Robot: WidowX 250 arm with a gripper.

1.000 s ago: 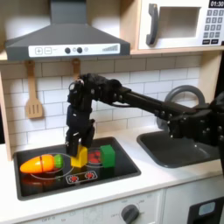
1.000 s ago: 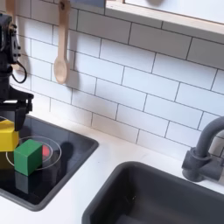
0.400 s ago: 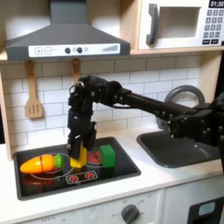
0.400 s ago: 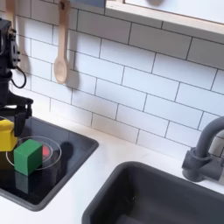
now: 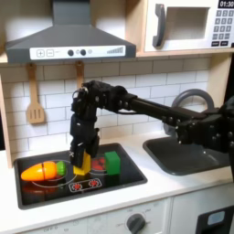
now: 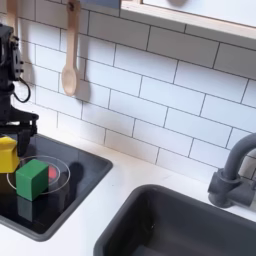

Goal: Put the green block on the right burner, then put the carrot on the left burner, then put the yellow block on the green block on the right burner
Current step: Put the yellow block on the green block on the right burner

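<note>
Yellow block [image 5: 83,164]: small plain yellow cube, pinched between the gripper [image 5: 84,157] fingers, sitting low over the black hob [image 5: 128,175] between the 2 burners. In the second exterior view it shows at the frame's 9 o'clock edge [image 6: 6,154], partly cut off, gripper [image 6: 12,135] just above it.

Green block [image 5: 112,163]: bright green cube, just beside the yellow block at its 3 o'clock in the first exterior view, resting on the right burner [image 6: 55,176]; red rings show around its base in the second exterior view [image 6: 32,179]. The 2 blocks do not touch.

Carrot [image 5: 43,169]: orange body, green leafy end toward the yellow block, lying on the left burner [image 5: 41,183] at the yellow block's 9 o'clock.

Room: bare hob at the green block's 3 o'clock before the hob's edge, then white counter [image 5: 155,183], then sink [image 5: 187,154]. Tiled wall [image 6: 150,90] behind.
</note>
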